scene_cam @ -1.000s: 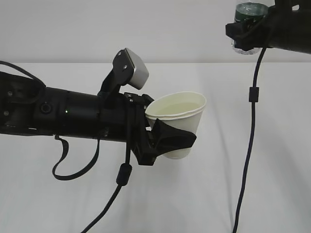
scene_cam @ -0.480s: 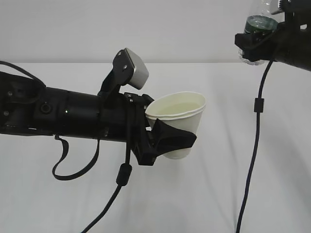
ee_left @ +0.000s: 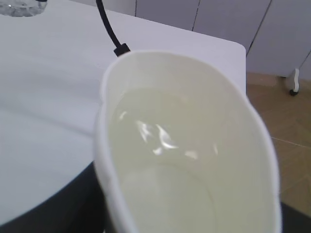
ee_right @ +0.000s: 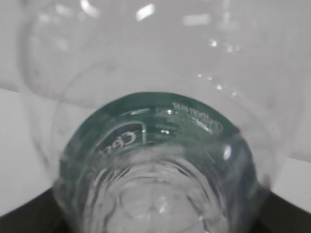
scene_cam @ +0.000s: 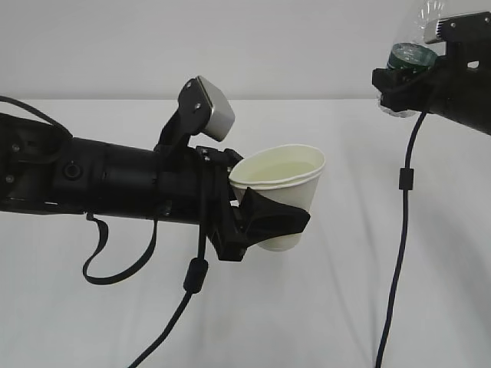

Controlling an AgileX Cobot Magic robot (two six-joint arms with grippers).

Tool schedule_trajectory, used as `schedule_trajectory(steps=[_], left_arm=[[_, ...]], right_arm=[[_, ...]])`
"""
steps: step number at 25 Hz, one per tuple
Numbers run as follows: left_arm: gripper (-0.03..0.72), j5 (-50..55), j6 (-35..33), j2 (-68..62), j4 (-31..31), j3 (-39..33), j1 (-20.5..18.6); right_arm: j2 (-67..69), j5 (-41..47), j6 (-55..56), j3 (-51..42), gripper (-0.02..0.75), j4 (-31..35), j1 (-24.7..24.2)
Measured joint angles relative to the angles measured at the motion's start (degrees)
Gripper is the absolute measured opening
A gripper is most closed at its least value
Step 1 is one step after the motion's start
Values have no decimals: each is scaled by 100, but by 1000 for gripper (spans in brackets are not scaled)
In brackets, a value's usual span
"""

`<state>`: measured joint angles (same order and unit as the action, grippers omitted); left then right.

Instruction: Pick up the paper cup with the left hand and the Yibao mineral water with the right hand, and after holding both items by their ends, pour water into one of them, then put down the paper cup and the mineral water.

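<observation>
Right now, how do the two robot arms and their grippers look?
Both arms are matte black. The left hand has thick, wedge-shaped fingers, a light grey box-shaped camera on a black bracket, and a looping black cable. Of the right hand, black fingers gripping the bottle, a black body and a hanging black cable with a clip show.

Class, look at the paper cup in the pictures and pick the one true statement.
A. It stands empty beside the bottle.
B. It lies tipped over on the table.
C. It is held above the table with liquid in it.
C: the left pincer holds the paper cup above the white table, and liquid glints inside it.
</observation>
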<state>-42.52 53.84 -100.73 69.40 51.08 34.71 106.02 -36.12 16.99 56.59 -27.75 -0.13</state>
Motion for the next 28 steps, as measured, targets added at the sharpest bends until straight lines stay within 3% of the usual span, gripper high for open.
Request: schedule_trajectory(steps=[21,28], left_arm=[[419,0,0,0,0,0,0],[419,0,0,0,0,0,0]], right_arm=[[809,-472,-1019,0,459,1079,-4],[1196,-658,-1065,0,458,1141,-4]])
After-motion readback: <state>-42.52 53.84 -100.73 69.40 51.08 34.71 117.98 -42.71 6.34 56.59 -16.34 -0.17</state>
